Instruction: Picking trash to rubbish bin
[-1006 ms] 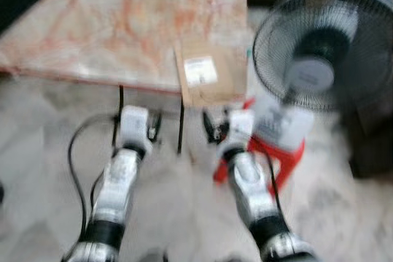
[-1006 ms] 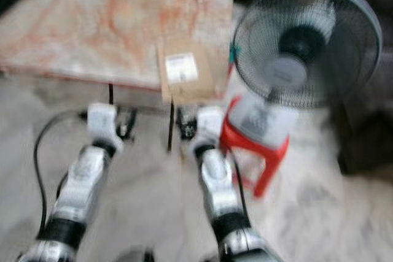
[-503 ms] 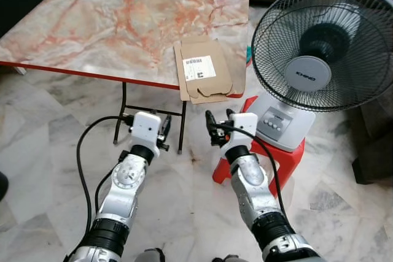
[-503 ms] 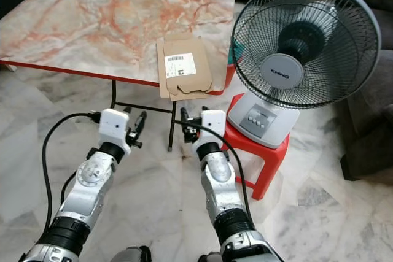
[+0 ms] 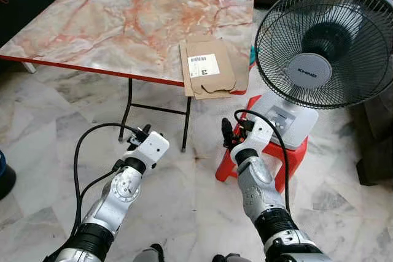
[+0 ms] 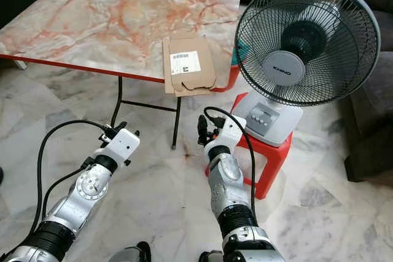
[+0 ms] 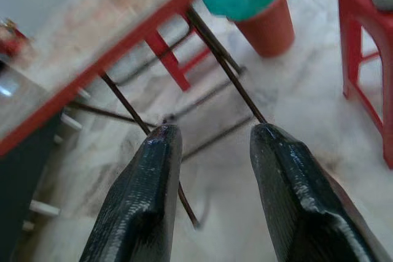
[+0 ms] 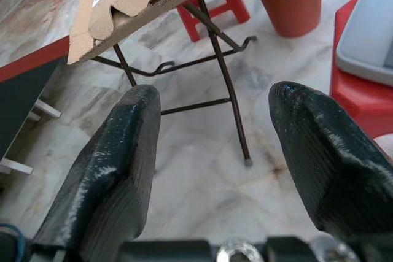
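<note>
Marble-patterned in pink and orange, the table (image 5: 123, 23) is seen across the upper left of the head views, its red edge running just above both arms. Flattened brown cardboard (image 5: 212, 65) with a white printed label is laid on the table's near right corner, its lower flaps jutting past that edge. Open marble floor (image 5: 178, 213) is spread between and below the arms. To the right, room is narrowed by a fan (image 5: 322, 44) set on a red stool (image 5: 288, 157). The left gripper (image 7: 212, 145) is held low with fingers parted, pointing at the table's thin dark legs. The right gripper (image 8: 215, 121) is likewise spread wide, below the cardboard. An orange bucket (image 8: 295, 1) is stood beyond the legs.
</note>
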Tool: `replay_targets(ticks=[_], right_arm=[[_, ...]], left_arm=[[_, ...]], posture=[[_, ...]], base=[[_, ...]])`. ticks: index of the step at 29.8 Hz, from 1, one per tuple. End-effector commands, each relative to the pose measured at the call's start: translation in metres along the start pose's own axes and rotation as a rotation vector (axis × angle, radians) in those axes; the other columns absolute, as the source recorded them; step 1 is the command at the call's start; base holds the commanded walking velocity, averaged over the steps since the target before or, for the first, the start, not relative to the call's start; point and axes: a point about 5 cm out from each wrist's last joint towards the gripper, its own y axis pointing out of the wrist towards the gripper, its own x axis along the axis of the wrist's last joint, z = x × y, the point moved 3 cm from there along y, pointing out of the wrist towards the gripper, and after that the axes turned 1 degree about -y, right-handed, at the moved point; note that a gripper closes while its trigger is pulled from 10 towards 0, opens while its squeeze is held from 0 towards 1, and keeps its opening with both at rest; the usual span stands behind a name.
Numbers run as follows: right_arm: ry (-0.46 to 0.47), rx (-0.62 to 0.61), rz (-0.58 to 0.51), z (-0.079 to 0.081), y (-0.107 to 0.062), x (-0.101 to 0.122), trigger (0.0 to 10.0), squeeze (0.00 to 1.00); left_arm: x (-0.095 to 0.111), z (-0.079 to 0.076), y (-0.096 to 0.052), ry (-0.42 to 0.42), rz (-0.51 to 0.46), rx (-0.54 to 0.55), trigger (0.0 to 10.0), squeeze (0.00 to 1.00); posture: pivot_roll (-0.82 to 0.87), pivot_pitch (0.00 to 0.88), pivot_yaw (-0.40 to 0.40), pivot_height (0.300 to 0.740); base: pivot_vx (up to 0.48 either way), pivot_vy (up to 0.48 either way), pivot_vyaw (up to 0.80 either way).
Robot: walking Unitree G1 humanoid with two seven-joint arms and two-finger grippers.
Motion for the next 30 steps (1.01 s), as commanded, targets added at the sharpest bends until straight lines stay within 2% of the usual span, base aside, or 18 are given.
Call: replay_targets(ticks=[1, 2, 3, 4, 5, 7, 10, 13, 15, 16, 17, 21, 24, 25, 26, 27, 28, 30], right_arm=[[0.048, 0.054, -0.001, 0.026, 0.007, 0.003, 10.0, 0.00], [0.048, 0.054, -0.001, 0.026, 0.007, 0.003, 10.0, 0.00], [0.051, 0.057, -0.003, 0.027, 0.007, 0.004, 10.0, 0.00], [0.057, 0.061, -0.007, 0.029, 0.008, 0.005, 10.0, 0.00], [0.057, 0.061, -0.007, 0.029, 0.008, 0.005, 10.0, 0.00], [0.071, 0.073, -0.019, 0.033, 0.009, 0.008, 10.0, 0.00], [0.084, 0.081, -0.023, 0.036, 0.010, 0.010, 10.0, 0.00], [0.139, 0.087, -0.025, 0.042, 0.012, 0.015, 10.0, 0.00], [0.157, 0.089, -0.022, 0.043, 0.013, 0.015, 10.0, 0.00], [0.181, 0.093, -0.025, 0.045, 0.013, 0.017, 10.0, 0.91], [0.196, 0.096, -0.028, 0.047, 0.014, 0.018, 10.0, 1.00], [0.220, 0.122, -0.033, 0.055, 0.016, 0.023, 10.0, 1.00], [0.291, 0.145, -0.011, 0.065, 0.018, 0.024, 10.0, 1.00], [0.318, 0.157, 0.001, 0.070, 0.019, 0.025, 10.0, 0.91], [0.327, 0.161, 0.006, 0.072, 0.019, 0.026, 10.0, 0.73], [0.333, 0.162, 0.008, 0.074, 0.020, 0.026, 10.0, 0.73], [0.365, 0.168, 0.012, 0.077, 0.021, 0.028, 10.0, 0.00], [0.399, 0.173, 0.019, 0.082, 0.022, 0.030, 10.0, 0.00]], left_arm=[[-0.031, -0.017, -0.015, -0.079, 0.103, -0.052, 10.0, 0.00], [-0.031, -0.017, -0.015, -0.079, 0.103, -0.052, 10.0, 0.00], [-0.035, -0.019, -0.017, -0.113, 0.114, -0.054, 10.0, 0.00], [-0.042, -0.020, -0.021, -0.197, 0.140, -0.032, 10.0, 0.00], [-0.042, -0.020, -0.021, -0.197, 0.140, -0.032, 10.0, 0.00], [-0.059, -0.019, -0.031, -0.363, 0.201, 0.030, 10.0, 0.00], [-0.070, -0.017, -0.037, -0.428, 0.244, 0.066, 10.0, 0.00], [-0.109, -0.016, -0.064, -0.462, 0.406, 0.128, 10.0, 0.00], [-0.116, -0.016, -0.071, -0.465, 0.438, 0.136, 10.0, 0.00], [-0.120, -0.017, -0.075, -0.472, 0.456, 0.146, 10.0, 0.00], [-0.123, -0.017, -0.077, -0.479, 0.468, 0.154, 10.0, 0.00], [-0.126, -0.016, -0.079, -0.508, 0.465, 0.170, 10.0, 0.00], [-0.122, -0.013, -0.073, -0.524, 0.446, 0.176, 10.0, 0.00], [-0.118, -0.012, -0.068, -0.529, 0.427, 0.175, 10.0, 0.00], [-0.116, -0.012, -0.065, -0.532, 0.417, 0.172, 10.0, 0.00], [-0.115, -0.012, -0.064, -0.533, 0.411, 0.169, 10.0, 0.00], [-0.110, -0.014, -0.060, -0.535, 0.393, 0.156, 10.0, 0.00], [-0.102, -0.016, -0.052, -0.539, 0.358, 0.134, 10.0, 0.00]], posture=[[0.08, 0.150, -0.018, 0.740], [0.08, 0.150, -0.018, 0.740], [0.08, 0.150, -0.018, 0.740], [0.08, 0.152, -0.018, 0.740], [0.08, 0.152, -0.018, 0.740], [0.07, 0.155, -0.018, 0.740], [0.07, 0.155, -0.018, 0.740], [0.09, 0.169, -0.018, 0.740], [0.09, 0.171, -0.016, 0.740], [0.09, 0.172, -0.016, 0.740], [0.09, 0.172, -0.016, 0.740], [0.09, 0.178, -0.017, 0.740], [0.09, 0.179, -0.017, 0.740], [0.09, 0.179, -0.017, 0.740], [0.09, 0.179, -0.017, 0.740], [0.09, 0.179, -0.017, 0.740], [0.09, 0.178, -0.017, 0.740], [0.09, 0.177, -0.015, 0.740]], base=[[0.000, 0.000, 0.00], [0.000, 0.000, 0.00], [0.000, 0.000, 0.00], [0.000, 0.000, 0.00], [0.000, 0.000, 0.00], [0.000, 0.000, 0.00], [0.000, 0.000, 0.00], [0.000, 0.000, 0.00], [0.000, 0.000, 0.00], [0.000, 0.000, 0.00], [0.000, 0.000, 0.00], [0.000, 0.000, 0.00], [0.000, 0.000, 0.00], [0.000, 0.000, 0.00], [0.000, 0.000, 0.00], [0.000, 0.000, 0.00], [0.000, 0.000, 0.00], [0.000, 0.000, 0.00]])
